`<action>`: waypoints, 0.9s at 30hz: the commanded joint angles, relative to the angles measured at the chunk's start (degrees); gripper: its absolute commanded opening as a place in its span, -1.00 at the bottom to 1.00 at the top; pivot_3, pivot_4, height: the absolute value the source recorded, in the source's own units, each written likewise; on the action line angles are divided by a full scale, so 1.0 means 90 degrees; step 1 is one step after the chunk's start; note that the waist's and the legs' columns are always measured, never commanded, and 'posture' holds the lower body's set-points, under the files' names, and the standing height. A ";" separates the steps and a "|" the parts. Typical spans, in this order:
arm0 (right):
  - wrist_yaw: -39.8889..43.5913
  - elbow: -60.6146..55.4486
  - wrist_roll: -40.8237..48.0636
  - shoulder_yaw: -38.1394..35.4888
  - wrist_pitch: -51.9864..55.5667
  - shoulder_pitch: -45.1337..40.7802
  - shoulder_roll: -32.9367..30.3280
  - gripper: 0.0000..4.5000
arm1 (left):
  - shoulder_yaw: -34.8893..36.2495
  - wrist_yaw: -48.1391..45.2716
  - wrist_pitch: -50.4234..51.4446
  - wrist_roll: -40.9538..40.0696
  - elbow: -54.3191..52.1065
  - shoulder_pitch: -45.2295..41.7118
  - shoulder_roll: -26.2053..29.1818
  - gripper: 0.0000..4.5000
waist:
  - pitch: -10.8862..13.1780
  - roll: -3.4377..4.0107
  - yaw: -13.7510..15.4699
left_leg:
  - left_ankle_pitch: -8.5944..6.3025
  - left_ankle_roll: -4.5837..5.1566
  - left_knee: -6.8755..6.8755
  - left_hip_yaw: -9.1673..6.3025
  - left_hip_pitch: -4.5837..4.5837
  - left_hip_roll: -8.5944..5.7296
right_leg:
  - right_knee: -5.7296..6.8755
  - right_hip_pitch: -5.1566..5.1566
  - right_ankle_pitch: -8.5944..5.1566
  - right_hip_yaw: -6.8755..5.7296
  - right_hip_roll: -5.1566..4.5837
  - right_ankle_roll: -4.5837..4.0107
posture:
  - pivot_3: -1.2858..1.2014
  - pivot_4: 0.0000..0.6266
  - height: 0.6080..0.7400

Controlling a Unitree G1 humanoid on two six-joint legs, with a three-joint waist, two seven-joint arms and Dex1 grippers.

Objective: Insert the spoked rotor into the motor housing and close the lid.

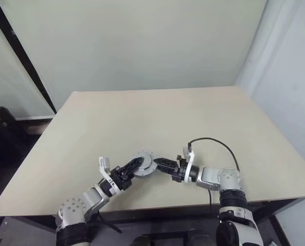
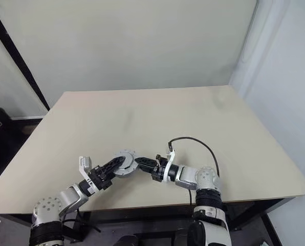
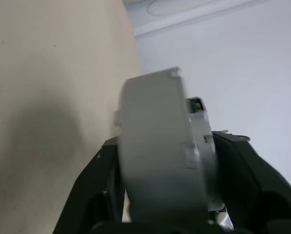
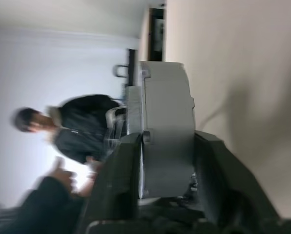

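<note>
Holding the grey motor housing (image 1: 143,163) edge-on above the tabletop (image 1: 157,118), we grip it between left hand (image 1: 134,165) and right hand (image 1: 158,163); uneven release could drop it.

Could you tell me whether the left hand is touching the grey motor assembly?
Touching. In the left wrist view, the left hand's black fingers sit against both faces of the motor assembly, clamping it.
</note>
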 commanded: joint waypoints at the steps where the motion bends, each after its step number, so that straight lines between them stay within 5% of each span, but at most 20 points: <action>1: 0.0438 -0.0475 0.0282 0.0361 -0.0154 -0.0103 0.0053 0.31 | -0.0170 -0.0016 -0.0104 -0.0025 -0.0168 -0.0100 -0.0103 -0.10 | 0.0000 0.0000 -0.0001 | 0.0000 0.0000 0.0000 0.0000 0.0002 0.0000 | 0.0000 0.0000 0.0000 0.0000 0.0000 0.0000 | 0.03 -1.00 1.00; 6: 0.0366 -0.0651 -0.0136 0.0793 -0.0968 0.0008 -0.0049 1.00 | -0.0073 -0.0010 -0.0502 0.0005 -0.0213 -0.0112 -0.0204 -0.11 | -0.0001 -0.0001 -0.0001 | 0.0000 0.0000 0.0000 0.0001 0.0002 0.0001 | 0.0000 0.0001 0.0000 0.0001 0.0000 0.0001 | 0.03 -1.00 1.00; 13: 0.0931 -0.1314 -0.1649 0.2204 -0.3913 0.0516 -0.0575 1.00 | 0.0300 0.0119 -0.1884 0.0380 -0.0671 -0.0161 -0.0140 -0.11 | 0.0000 -0.0005 0.0000 | 0.0000 -0.0001 0.0001 0.0002 0.0001 0.0000 | -0.0002 0.0001 0.0001 0.0001 -0.0001 0.0001 | 0.03 -1.00 1.00; 20: 0.1616 -0.1578 -0.3553 0.3761 -0.7002 0.1000 -0.1556 1.00 | 0.0468 0.0520 -0.4144 0.1904 -0.0718 -0.0221 0.0308 -0.11 | 0.0005 -0.0017 0.0001 | 0.0000 -0.0005 -0.0001 0.0005 0.0005 0.0002 | -0.0002 0.0002 0.0001 0.0003 0.0000 0.0001 | 0.03 -1.00 1.00; 27: 0.1601 -0.1530 -0.4360 0.4334 -0.8310 0.1365 -0.1922 1.00 | 0.0685 0.0726 -0.5581 0.2873 0.0423 -0.0312 0.0678 -0.11 | 0.0007 -0.0041 0.0092 | 0.0000 -0.0005 0.0004 0.0004 0.0008 -0.0004 | -0.0005 0.0010 0.0001 0.0007 -0.0003 0.0001 | 0.03 -1.00 1.00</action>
